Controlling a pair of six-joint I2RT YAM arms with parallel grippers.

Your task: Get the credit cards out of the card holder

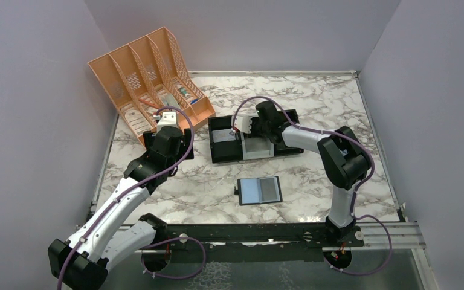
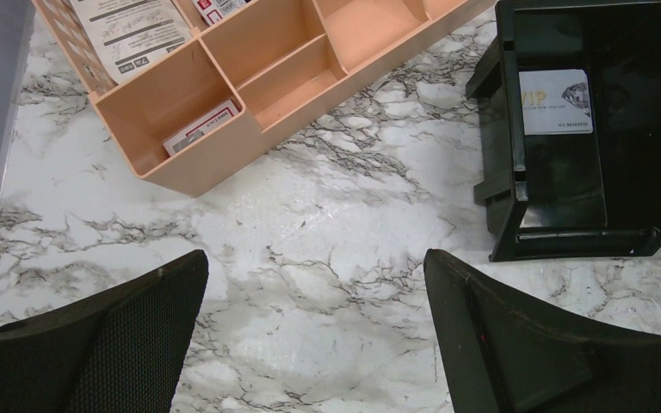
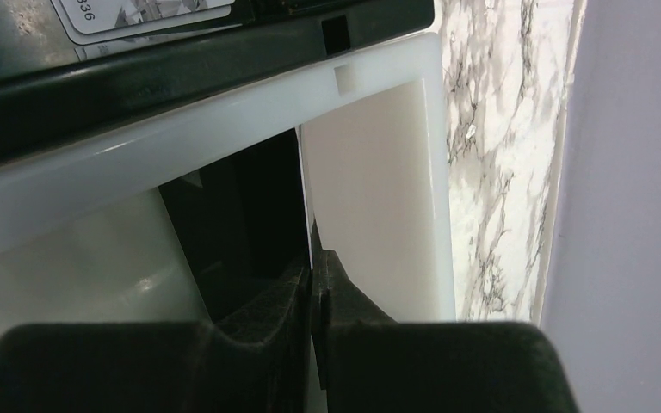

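Observation:
The card holder (image 1: pixel 260 190) lies open on the marble table (image 1: pixel 314 175), centre front. Its left half is blue-grey and its right half darker grey. My right gripper (image 1: pixel 246 127) hangs over the white middle compartment of the black-and-white tray (image 1: pixel 287 151). In the right wrist view the gripper (image 3: pixel 312 262) is shut on a thin credit card (image 3: pixel 306 198), seen edge-on and standing upright inside the white compartment. A pale VIP card (image 2: pixel 556 101) lies flat in the tray's black left compartment, and it also shows in the right wrist view (image 3: pixel 138 17). My left gripper (image 2: pixel 314 258) is open and empty above bare marble.
An orange desk organizer (image 1: pixel 151 78) with papers and small items stands at the back left, close to my left gripper (image 1: pixel 168 124). Grey walls close in the table on the left, back and right. The right wall (image 3: pixel 628 206) is well away from the tray.

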